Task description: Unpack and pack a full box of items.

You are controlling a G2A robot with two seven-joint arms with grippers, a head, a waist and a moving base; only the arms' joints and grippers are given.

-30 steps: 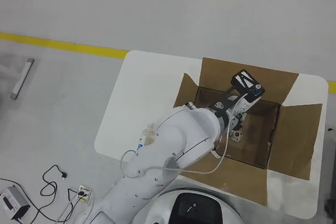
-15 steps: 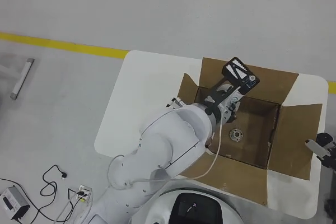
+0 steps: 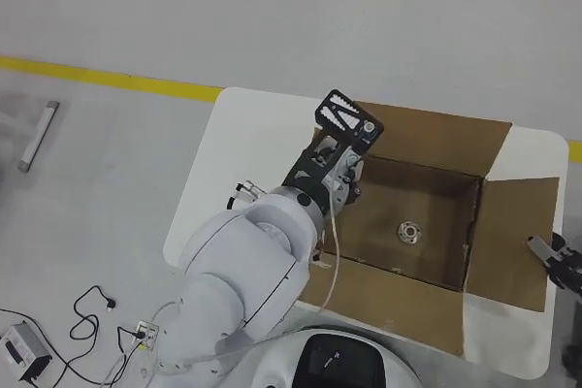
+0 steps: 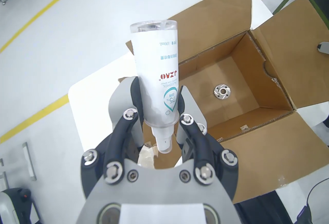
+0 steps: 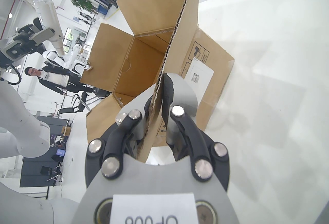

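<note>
The left gripper [image 4: 159, 88] is clamped around a clear plastic spray bottle with a white label [image 4: 156, 60], nozzle toward the wrist. Beyond it, the open brown cardboard box [image 4: 213, 16] on the white bench [image 3: 242, 155] holds a small round metal disc [image 4: 222, 91]. The right gripper [image 5: 162, 91] pinches a box flap [image 5: 180, 29].

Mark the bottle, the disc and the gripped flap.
bottle [image 4: 156, 73]: left wrist view, label at mid-body.
disc [image 4: 218, 88]: left wrist view, metal face beside its centre hole.
flap [image 5: 192, 3]: right wrist view, outer face near the cut edge.
</note>
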